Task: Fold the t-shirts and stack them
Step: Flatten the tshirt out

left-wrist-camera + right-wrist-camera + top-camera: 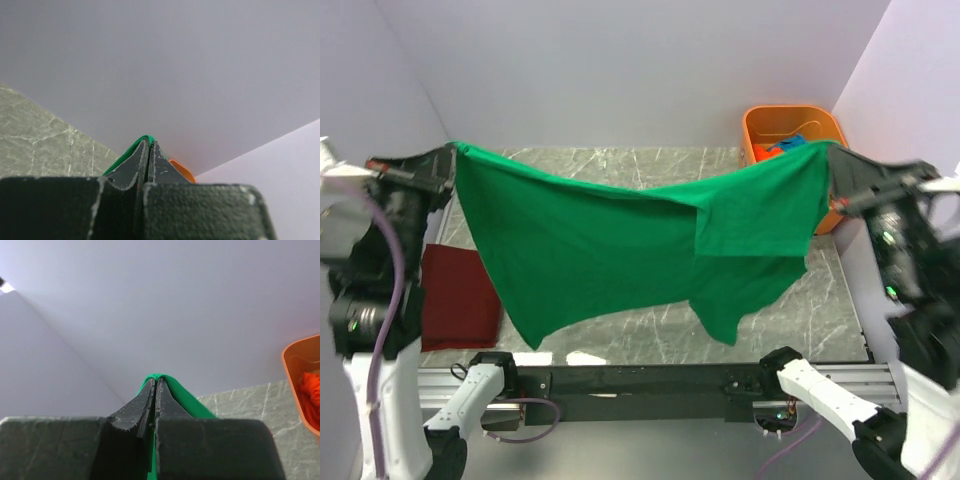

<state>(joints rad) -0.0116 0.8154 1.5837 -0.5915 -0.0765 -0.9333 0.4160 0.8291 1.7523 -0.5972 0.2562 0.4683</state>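
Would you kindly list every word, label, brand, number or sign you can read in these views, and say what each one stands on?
None: no readable text appears in any of the three views.
The green t-shirt, the dark red t-shirt and the orange tub are plain on the sides shown, and the table bears only its marble pattern.

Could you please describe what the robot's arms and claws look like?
Both arms have white shells and black joints; a lilac cable runs along the left arm. The black left claw and black right claw have tapered, wedge-shaped fingers with scuffed pale edges.
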